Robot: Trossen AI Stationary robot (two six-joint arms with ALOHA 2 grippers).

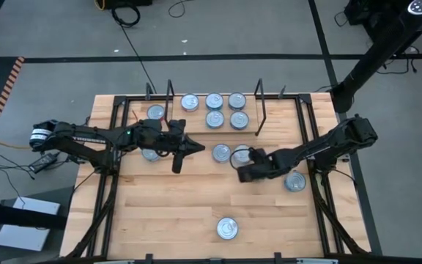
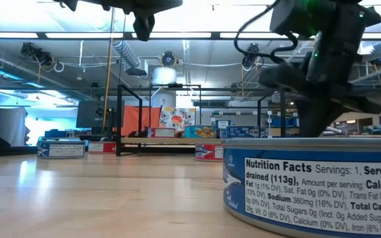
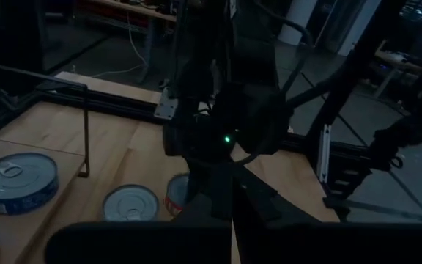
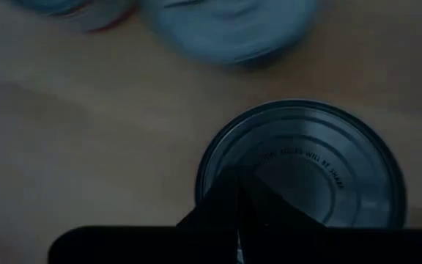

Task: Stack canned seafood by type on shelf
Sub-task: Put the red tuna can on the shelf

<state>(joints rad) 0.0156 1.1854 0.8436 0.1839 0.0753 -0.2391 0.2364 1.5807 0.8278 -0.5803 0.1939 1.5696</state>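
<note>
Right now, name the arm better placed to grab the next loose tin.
Right. Its tool hangs directly over a tin at mid-table; the left tool sits beside the shelf, farther off.

The shelf [image 1: 249, 132], a light-wood board between two upright black wire end frames, lies along the table's far edge with five silver-lidded tins [image 1: 214, 101] flat on it and a sixth [image 1: 156, 113] just outside its left frame. More tins [image 1: 221, 152] lie mid-table; one [image 1: 227, 229] sits alone near the front edge.
</note>
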